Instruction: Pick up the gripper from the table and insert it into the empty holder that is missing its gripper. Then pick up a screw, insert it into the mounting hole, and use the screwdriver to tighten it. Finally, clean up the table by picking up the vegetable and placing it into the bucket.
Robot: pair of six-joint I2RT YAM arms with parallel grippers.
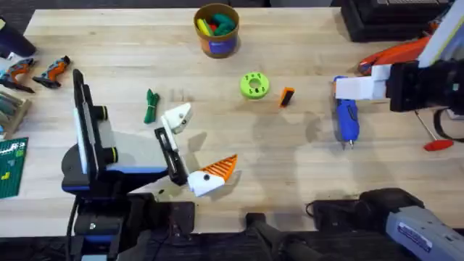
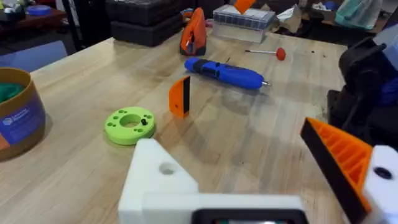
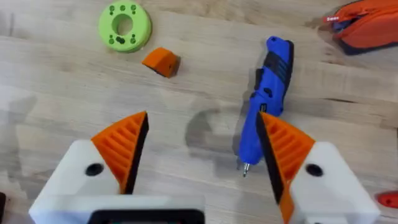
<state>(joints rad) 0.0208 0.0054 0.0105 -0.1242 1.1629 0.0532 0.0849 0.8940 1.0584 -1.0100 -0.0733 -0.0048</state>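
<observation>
We're over a pale wooden table [image 1: 304,181], planks running across, with dark cases [image 2: 146,22] and clutter in the room beyond its far edge. Let's count: one loose orange gripper [image 1: 287,96] standing near the middle, one lime-green disc [image 1: 254,85] just beside it, one blue screwdriver [image 1: 346,119] lying to the right, tip toward us, and one dark-green vegetable [image 1: 150,106] lying flat on the left side. At the far edge sits one yellow-orange bucket [image 1: 217,30] with a blue label band, coloured toys already inside. One thin red-handled tool [image 1: 437,144] rests at the right edge, and one big orange tool [image 2: 193,32] stands beyond the screwdriver.

Now our left gripper [image 1: 194,148]: spread wide, holding nothing. One holder [image 1: 176,117] is bare white with an open mounting hole, while the other jaw carries its orange ribbed pad [image 1: 221,167].

Our right gripper [image 3: 202,152] hovers over the screwdriver, spread apart too, both orange pads [image 3: 124,146] fitted, nothing pinched between them. From its wrist view, the screwdriver lies just under one pad; whether they touch, we cannot tell.
</observation>
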